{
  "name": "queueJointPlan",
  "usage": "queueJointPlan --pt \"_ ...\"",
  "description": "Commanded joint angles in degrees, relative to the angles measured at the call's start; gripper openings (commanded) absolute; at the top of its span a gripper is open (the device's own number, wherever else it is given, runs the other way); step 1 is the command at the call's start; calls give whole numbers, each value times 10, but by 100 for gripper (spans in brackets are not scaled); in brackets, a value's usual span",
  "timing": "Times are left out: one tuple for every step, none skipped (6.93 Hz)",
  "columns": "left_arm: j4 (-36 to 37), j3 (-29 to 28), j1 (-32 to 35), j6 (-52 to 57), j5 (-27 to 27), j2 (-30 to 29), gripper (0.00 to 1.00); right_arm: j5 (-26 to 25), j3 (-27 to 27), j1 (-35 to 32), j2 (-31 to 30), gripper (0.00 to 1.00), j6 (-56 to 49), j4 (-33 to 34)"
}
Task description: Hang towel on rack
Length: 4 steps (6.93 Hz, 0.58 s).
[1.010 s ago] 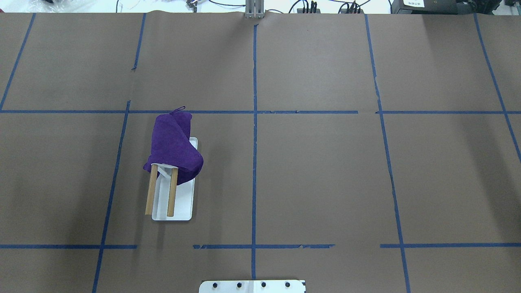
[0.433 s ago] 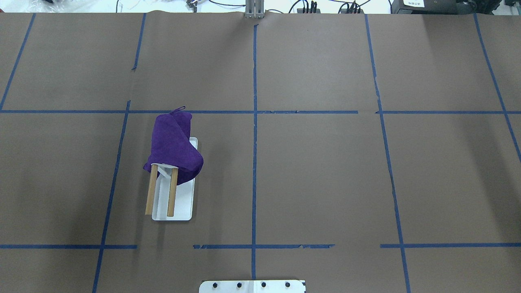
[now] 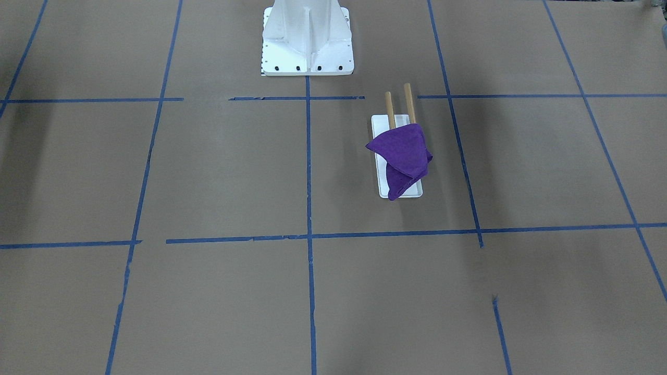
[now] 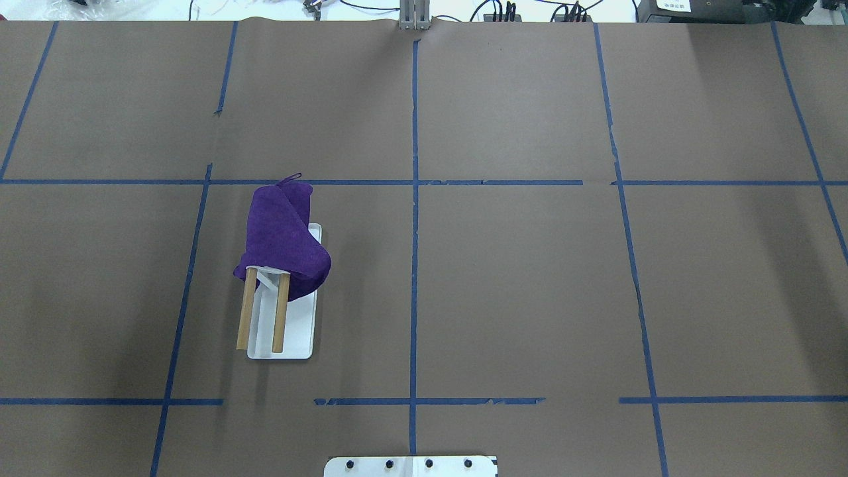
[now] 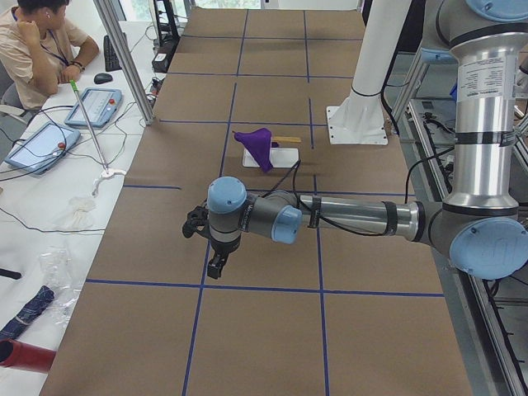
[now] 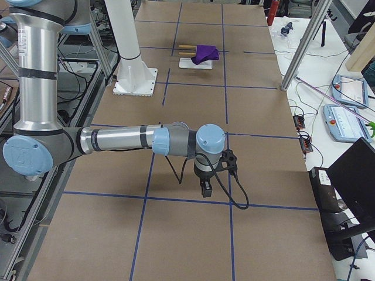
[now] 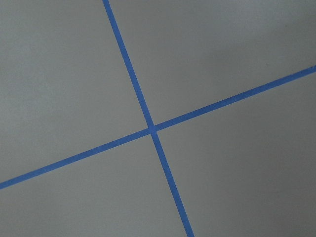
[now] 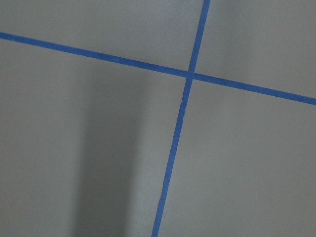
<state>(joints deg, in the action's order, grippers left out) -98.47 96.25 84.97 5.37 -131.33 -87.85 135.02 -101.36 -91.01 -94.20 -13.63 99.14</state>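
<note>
The left pincer [image 5: 216, 266] hangs high over the tabletop [image 5: 272, 330], well apart from the towel [image 4: 281, 238], which lies draped over the rack [image 4: 246, 311] beyond it. The right pincer [image 6: 205, 188] seems farther off. Whether either is apart or together I cannot tell. The cloth looks light, limp and clingy, and a pinch at a hanging corner should hold. The overhead view shows the rack's uncovered end; only the side views show the arms.

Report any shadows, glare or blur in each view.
Overhead exterior: even light, no glare, faint shadow bands on the table; the towel is sharp. Right wrist-mounted: a broad dark shadow falls left of the tape line. Left wrist-mounted: evenly lit, tape cross slightly soft.
</note>
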Motion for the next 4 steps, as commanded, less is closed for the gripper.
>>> queueJointPlan --pt "123 16 1 0 -2 -32 100 -3 2 1 9 100 2 0" --pt "120 11 -1 0 0 -34 100 -1 5 0 14 100 1 0" --pt "114 -3 -1 -1 0 -59 100 0 4 0 13 100 1 0" --pt "114 -4 -1 -1 -1 -65 100 -1 12 1 14 100 0 0"
